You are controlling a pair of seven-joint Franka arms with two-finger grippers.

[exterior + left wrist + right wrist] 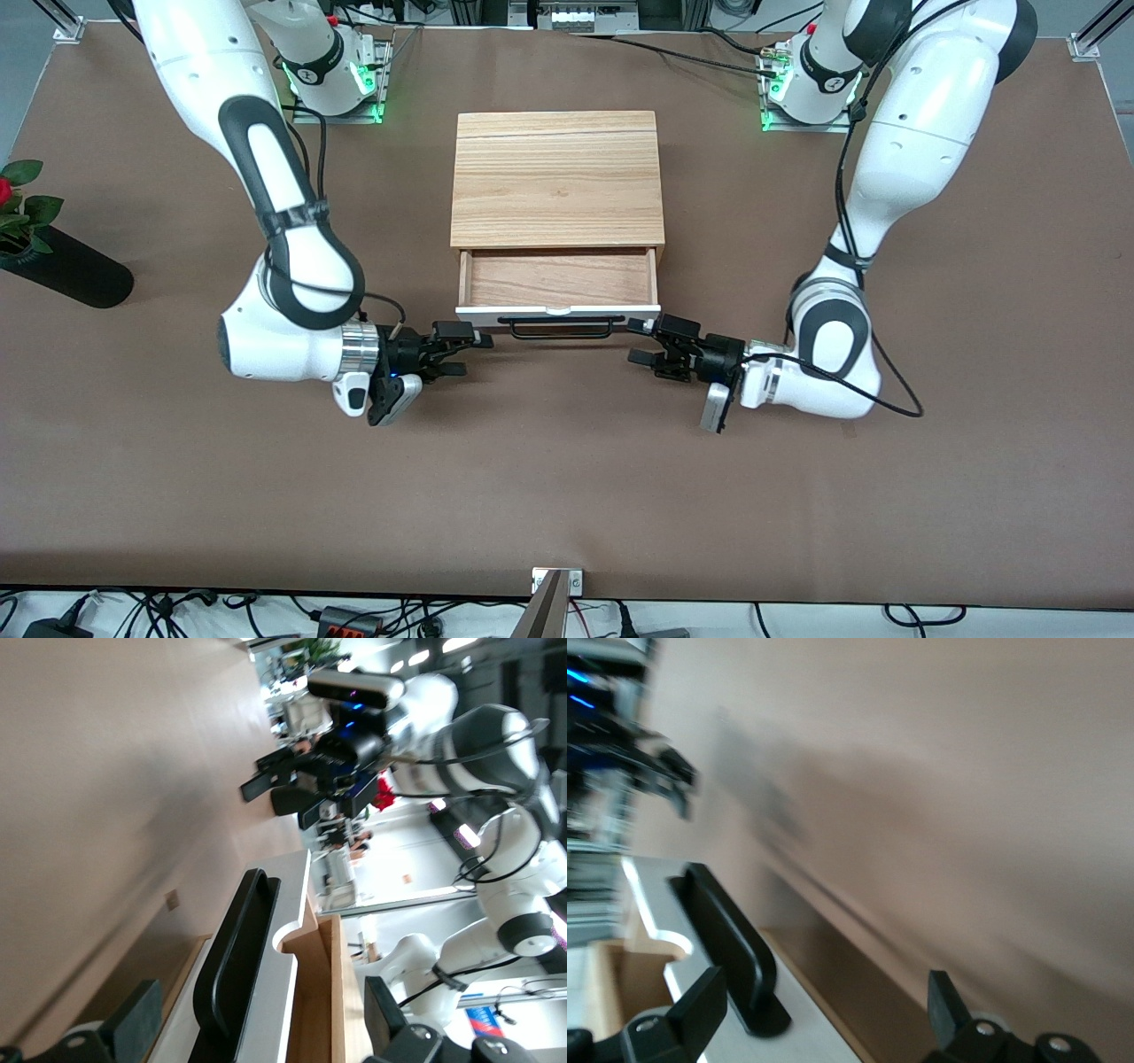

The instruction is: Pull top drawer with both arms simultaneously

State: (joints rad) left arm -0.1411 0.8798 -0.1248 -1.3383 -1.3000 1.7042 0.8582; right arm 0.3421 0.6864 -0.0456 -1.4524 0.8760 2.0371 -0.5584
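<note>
The top drawer [558, 282] stands partly pulled out of the light-wood cabinet [558, 177], which sits mid-table between the two arm bases. Its reddish-brown wooden floor is bare, and the white front panel faces the front camera with the long black bar handle [556, 329] running along it.

The right gripper [465, 352] sits well above the table just off the handle's end toward the right arm's end of the table. Its fingers are spread apart and hold nothing; the upper fingertip points at the handle's tip, close but, as far as the front view shows, not touching. In the right wrist view the two dark fingers [700, 1010] stand wide, with the handle's foot [735, 961] between them, close to one of them, though that picture is smeared.

The left gripper [645, 342] mirrors it at the handle's other end, toward the left arm's end of the table, also well above the brown table surface [567, 478]. Its fingers are parted too and grip nothing. The left wrist view shows the handle [235, 966] and white panel [266, 992] lying in the gap between its two fingers [133, 1019], with the other arm's gripper [292, 784] visible farther along.

A dark vase with a red flower [53, 261] lies at the table edge by the right arm's end.
</note>
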